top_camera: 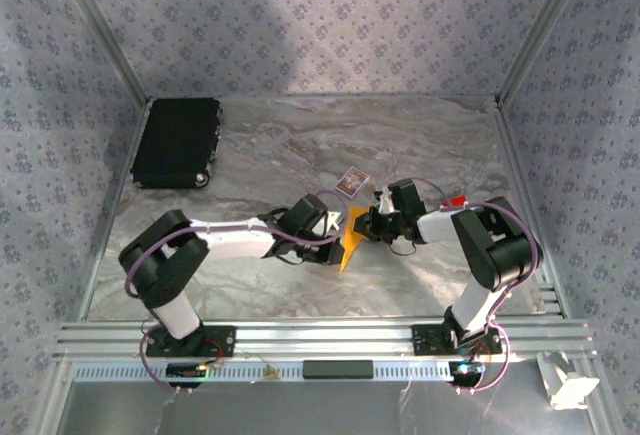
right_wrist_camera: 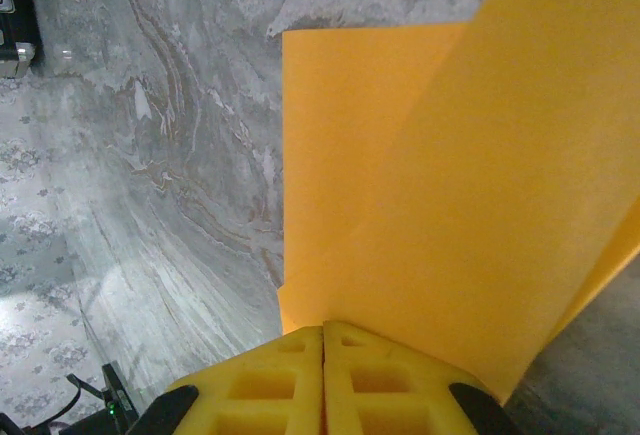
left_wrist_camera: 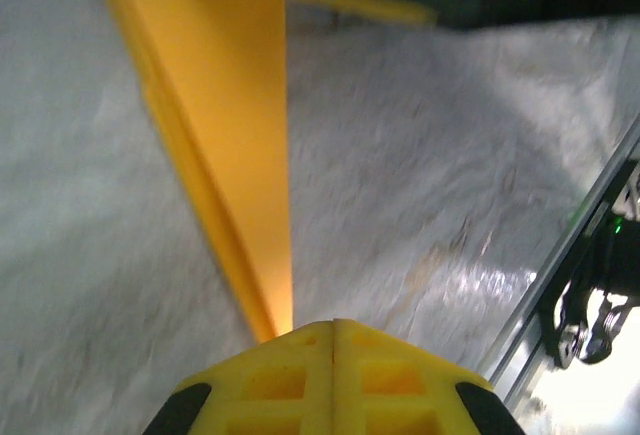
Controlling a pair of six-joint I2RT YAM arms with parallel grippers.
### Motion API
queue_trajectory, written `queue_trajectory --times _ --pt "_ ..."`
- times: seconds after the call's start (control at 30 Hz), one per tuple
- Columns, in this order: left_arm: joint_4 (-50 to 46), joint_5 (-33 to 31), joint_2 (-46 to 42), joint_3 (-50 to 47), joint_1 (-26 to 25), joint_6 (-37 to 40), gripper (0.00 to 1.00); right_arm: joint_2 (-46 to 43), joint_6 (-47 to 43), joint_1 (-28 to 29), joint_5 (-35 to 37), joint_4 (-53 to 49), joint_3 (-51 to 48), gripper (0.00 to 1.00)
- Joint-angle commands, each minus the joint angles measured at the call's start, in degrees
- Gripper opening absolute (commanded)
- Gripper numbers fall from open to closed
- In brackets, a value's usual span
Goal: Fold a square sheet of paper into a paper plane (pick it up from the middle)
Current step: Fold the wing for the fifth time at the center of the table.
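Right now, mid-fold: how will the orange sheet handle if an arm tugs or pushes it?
Probably floppy: the orange sheet bends where it leaves the right fingers. Likely light and tearable, being thin. Its folded edge looks straighter, so perhaps stiffer there.

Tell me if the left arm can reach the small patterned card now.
Probably: the left gripper is shut but empty beside the orange paper, which the right gripper clamps. The card lies close by on bare tabletop, so the way looks free.
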Motion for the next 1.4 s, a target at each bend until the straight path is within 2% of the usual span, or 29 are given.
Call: queue_trajectory --times 0.0,0.23,0.4,0.6,0.8,0.93,1.03,1.13,1.37 --pt "3.8 1.5 4.4 4.7 0.6 -2.1 0.00 2.3 -0.2 0.3 5.9 -5.8 -1.8 0.09" --pt "7.7 1.1 10.1 7.8 3.1 -4.4 0.02 1.8 -0.1 0.4 5.5 -5.5 -2.1 0.09" --pt "4.5 -0.3 12.8 8.0 3.6 -3.8 0.00 1.0 0.4 0.2 4.1 -3.0 -2.5 0.10" --pt "2.4 -1.1 13.5 3.5 3.2 -2.5 0.00 -1.2 0.2 0.1 3.2 -3.3 -1.7 0.11" --pt "0.7 1.1 11.7 -1.3 2.5 0.9 0.00 -9.9 -2.6 -1.5 5.6 -8.6 -1.7 0.14" --pt "2.8 7.1 11.6 -3.5 2.9 2.2 0.00 -14.7 -4.7 -1.9 4.9 -11.0 -2.1 0.17" --pt "2.8 7.6 11.4 -3.9 3.0 2.2 0.00 -14.4 -6.2 0.8 1.6 -10.9 -1.1 0.17" --pt "2.6 8.0 11.6 -3.4 3.0 1.8 0.00 -12.5 -5.8 4.4 5.6 -11.7 -0.6 0.17" --pt "1.1 5.5 12.2 -2.3 3.1 1.1 0.00 -4.5 -6.4 4.5 3.7 -7.8 1.4 0.15"
